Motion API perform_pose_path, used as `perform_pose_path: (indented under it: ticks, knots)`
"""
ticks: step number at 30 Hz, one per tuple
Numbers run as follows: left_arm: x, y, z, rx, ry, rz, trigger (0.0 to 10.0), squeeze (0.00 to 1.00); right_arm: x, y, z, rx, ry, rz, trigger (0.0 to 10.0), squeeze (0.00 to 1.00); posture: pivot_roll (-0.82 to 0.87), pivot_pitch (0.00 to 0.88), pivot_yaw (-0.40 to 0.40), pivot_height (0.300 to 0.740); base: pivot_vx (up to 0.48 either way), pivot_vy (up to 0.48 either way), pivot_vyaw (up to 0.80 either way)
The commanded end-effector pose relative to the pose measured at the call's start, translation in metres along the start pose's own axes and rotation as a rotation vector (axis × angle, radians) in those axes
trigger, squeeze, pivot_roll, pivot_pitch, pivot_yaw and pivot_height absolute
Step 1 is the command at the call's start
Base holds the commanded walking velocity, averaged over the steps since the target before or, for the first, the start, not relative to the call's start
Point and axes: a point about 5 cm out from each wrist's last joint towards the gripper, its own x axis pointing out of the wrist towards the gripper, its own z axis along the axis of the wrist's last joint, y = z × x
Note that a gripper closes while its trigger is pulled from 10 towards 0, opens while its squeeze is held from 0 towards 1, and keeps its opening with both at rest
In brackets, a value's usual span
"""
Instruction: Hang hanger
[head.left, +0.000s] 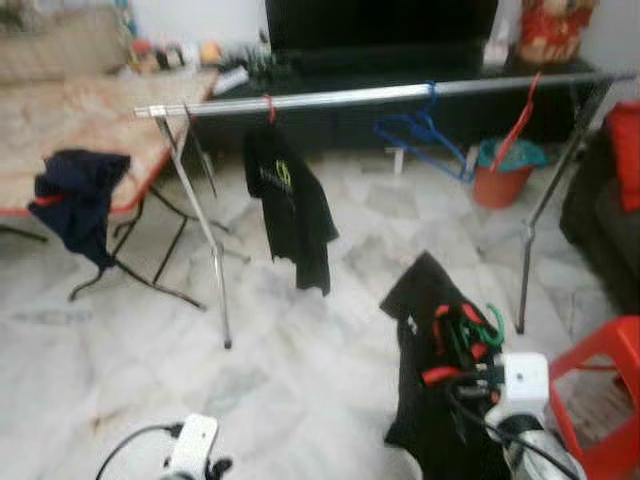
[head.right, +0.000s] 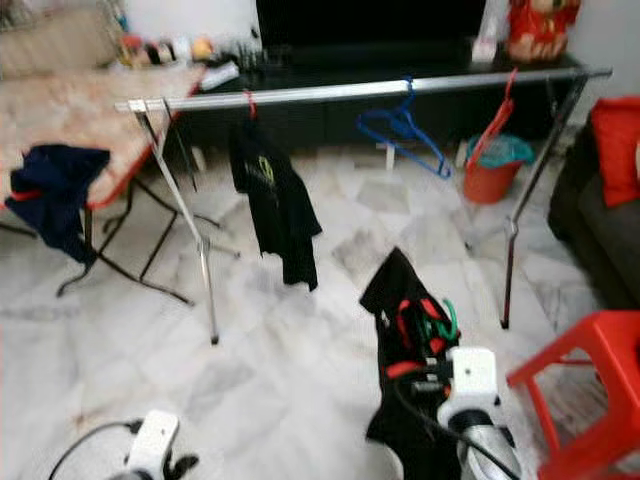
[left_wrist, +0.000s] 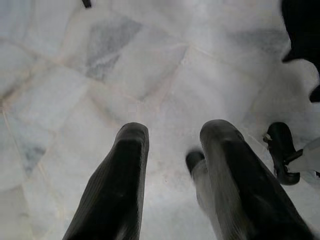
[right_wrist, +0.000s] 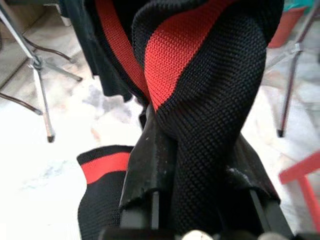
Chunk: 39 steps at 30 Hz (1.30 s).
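Ok, near first: right gripper (head.left: 470, 375) fingers clamped on black/red garment (head.left: 425, 370) w/ green hanger (head.left: 478, 325), held low above marble floor (head.left: 300, 380), short of the rail. Left gripper (left_wrist: 172, 145) hangs low, fingers apart, holding nothing. Red stool (head.left: 600, 395) to the right. Farther: rail (head.left: 390, 93) carrying black shirt (head.left: 290, 205), blue hanger (head.left: 425, 130), red hanger (head.left: 515, 125). Counter (head.left: 90, 125) at left w/ dark cloth (head.left: 75, 200) draped over its edge.

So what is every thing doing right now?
Right gripper: shut on black-and-red garment with green hanger.
Left gripper: open, low over floor.
Rail: standing.
Black shirt: hanging on rail.
Blue hanger: hanging, bare.
Dark cloth: draped off table edge.
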Motion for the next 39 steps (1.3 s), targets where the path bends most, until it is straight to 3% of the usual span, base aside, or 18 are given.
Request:
perform_pose_path:
  ticks: [1, 11, 15, 21, 26, 30, 39]
  knots:
    - [-0.002, 0.005, -0.006, 0.008, 0.025, 0.017, 10.0, 0.0, 0.005, 0.006, 0.011, -0.025, -0.035, 0.024, 10.0, 0.0, -0.23, 0.0, 0.059, 0.74, 0.0, 0.0, 0.0]
    - [-0.002, 0.006, -0.005, 0.02, 0.023, 0.017, 10.0, 0.0, 0.009, 0.005, 0.014, -0.125, 0.018, 0.088, 10.0, 0.0, -0.24, 0.0, 0.06, 0.74, 0.0, 0.0, 0.0]
    - [-0.003, 0.007, -0.003, 0.03, 0.001, 0.02, 10.0, 0.0, 0.01, 0.006, 0.013, -0.237, 0.065, 0.145, 10.0, 0.0, -0.24, 0.0, 0.061, 0.74, 0.0, 0.0, 0.0]
    - [-0.004, 0.008, 0.009, 0.059, -0.123, 0.054, 10.0, 0.0, 0.013, 0.015, 0.022, -0.273, 0.092, 0.306, 10.0, 0.0, -0.23, 0.0, 0.055, 0.74, 0.0, 0.0, 0.0]
    - [-0.006, 0.009, 0.019, 0.029, -0.245, 0.104, 10.0, 0.0, 0.018, 0.018, 0.041, -0.269, 0.072, 0.388, 10.0, 0.0, -0.21, 0.0, 0.043, 0.74, 0.0, 0.0, 0.0]
    - [-0.007, 0.008, 0.022, 0.029, -0.279, 0.096, 10.0, 0.0, 0.021, 0.02, 0.047, -0.271, 0.066, 0.42, 10.0, 0.0, -0.2, 0.0, 0.041, 0.74, 0.0, 0.0, 0.0]
    - [-0.009, 0.003, 0.029, 0.102, -0.36, 0.083, 10.0, 0.0, 0.022, 0.055, 0.064, -0.289, 0.07, 0.64, 10.0, 0.0, -0.19, 0.0, 0.027, 0.74, 0.0, 0.0, 0.0]
